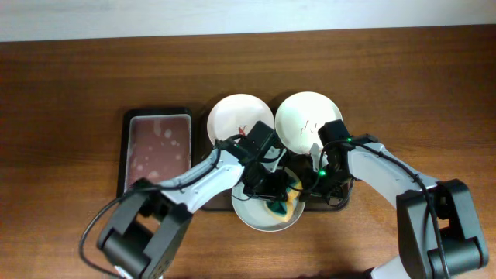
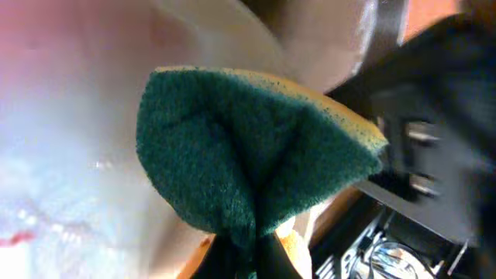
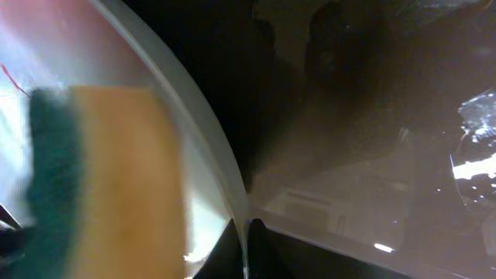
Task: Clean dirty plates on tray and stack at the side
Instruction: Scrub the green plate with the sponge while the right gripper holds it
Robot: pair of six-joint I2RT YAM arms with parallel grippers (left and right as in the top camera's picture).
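Note:
Three white plates lie on the dark brown tray, which they mostly hide. Two sit at the back, the left one with thin red marks and the right one with thin dark marks. The front plate is tilted. My left gripper is shut on a green and yellow sponge and presses it inside the front plate. In the left wrist view the sponge folds between the fingers. My right gripper is shut on the front plate's right rim, with the sponge just inside.
A smaller narrow black tray with a reddish inside lies left of the plates. Bare brown tabletop spreads to the left, right and back. The two arms come close together over the tray's middle.

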